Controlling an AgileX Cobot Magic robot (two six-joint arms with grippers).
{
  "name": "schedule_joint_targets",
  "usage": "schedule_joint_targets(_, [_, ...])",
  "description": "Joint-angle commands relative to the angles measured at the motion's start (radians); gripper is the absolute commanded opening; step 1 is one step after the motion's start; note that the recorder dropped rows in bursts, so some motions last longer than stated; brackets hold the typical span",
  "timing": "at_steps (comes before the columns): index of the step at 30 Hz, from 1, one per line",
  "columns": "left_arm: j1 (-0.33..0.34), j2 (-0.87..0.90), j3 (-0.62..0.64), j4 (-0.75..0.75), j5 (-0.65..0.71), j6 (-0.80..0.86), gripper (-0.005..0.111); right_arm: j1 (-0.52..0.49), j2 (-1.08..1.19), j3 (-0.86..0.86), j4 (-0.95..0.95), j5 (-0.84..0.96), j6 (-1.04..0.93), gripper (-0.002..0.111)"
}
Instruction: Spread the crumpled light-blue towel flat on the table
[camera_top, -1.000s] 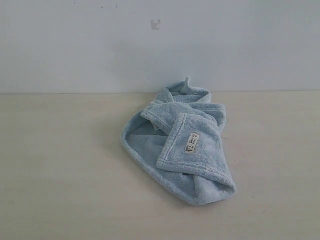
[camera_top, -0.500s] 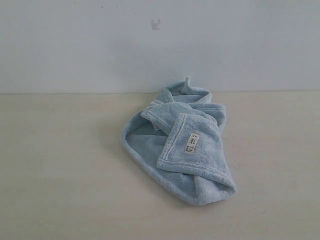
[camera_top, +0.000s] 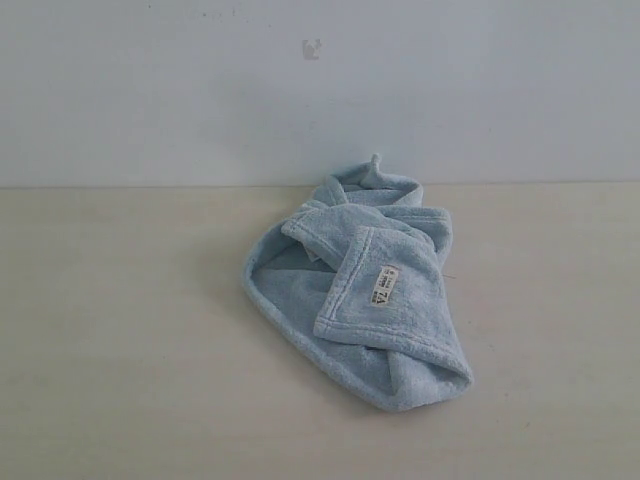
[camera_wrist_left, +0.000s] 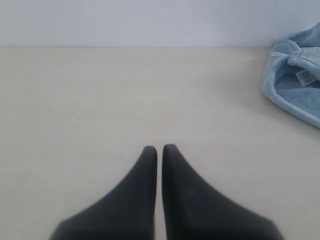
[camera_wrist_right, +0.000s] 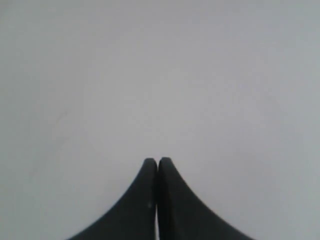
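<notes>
Over the bare table (camera_wrist_left: 90, 100), the left gripper (camera_wrist_left: 159, 150) has its two dark fingers (camera_wrist_left: 140, 195) drawn together, with only a thin slit between them and nothing held. The towel (camera_wrist_left: 295, 82) lies well apart from those tips. The right gripper (camera_wrist_right: 157, 161) is closed too, tips touching and empty, facing a plain pale grey surface; which surface cannot be told.

In the exterior view the towel (camera_top: 360, 290) sits as a crumpled heap near the middle of the table (camera_top: 120, 330), a little right of centre. Its far end reaches towards the white wall (camera_top: 150, 100) and ends in a small upright peak. A hemmed corner is folded over on top and carries the white label (camera_top: 384, 287). The near right end is a rounded fold. A small grey mark (camera_top: 313, 48) shows high on the wall.
</notes>
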Motion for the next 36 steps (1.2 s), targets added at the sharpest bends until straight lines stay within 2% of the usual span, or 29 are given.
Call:
schedule_joint_targets(1, [0.0,-0.003,-0.004,0.001,-0.015,0.001,0.004,0.001,-0.002,-0.02,-0.418,0.078,-0.245,0.0])
schedule_joint_targets(3, [0.0,-0.003,-0.004,0.001,-0.015,0.001,0.004,0.001,-0.002,-0.054,-0.592,0.164,-0.203,0.0])
schedule_joint_targets(6, [0.0,-0.003,-0.004,0.001,-0.015,0.001,0.004,0.001,-0.002,-0.108,-0.626,0.449,0.043,0.0])
schedule_joint_targets(7, [0.0,-0.003,-0.004,0.001,-0.015,0.001,0.004,0.001,0.017,-0.133,-0.586,0.578,0.114,0.0])
schedule_joint_targets(10, [0.0,-0.003,-0.004,0.001,-0.015,0.001,0.004,0.001,0.121,-0.204,-0.285,0.863,0.261,0.0])
schedule_joint_targets(13, [0.0,-0.003,-0.004,0.001,-0.015,0.001,0.004,0.001,0.274,-0.255,-0.011,0.956,0.28,0.0])
schedule_joint_targets(22, [0.0,-0.003,-0.004,0.001,-0.015,0.001,0.004,0.001,0.849,-0.454,0.315,1.307,0.258,0.0])
schedule_joint_targets(26, [0.0,-0.003,-0.004,0.001,-0.015,0.001,0.004,0.001,1.113,-0.562,0.516,1.428,0.049,0.0])
schedule_joint_targets(29, [0.0,-0.003,-0.004,0.001,-0.015,0.001,0.004,0.001,1.284,-0.618,0.743,1.492,-0.116,0.0])
schedule_joint_targets(31, [0.0,-0.003,-0.004,0.001,-0.015,0.001,0.004,0.001,1.385,-0.639,0.867,1.442,-0.187,0.0])
schedule_joint_targets(34, [0.0,-0.003,-0.004,0.001,-0.015,0.001,0.004,0.001,1.493,-0.64,0.871,1.282,-0.312,0.0])
schedule_joint_targets(36, [0.0,-0.003,-0.004,0.001,-0.015,0.001,0.004,-0.001,1.569,-0.64,0.912,1.282,-0.286,0.0])
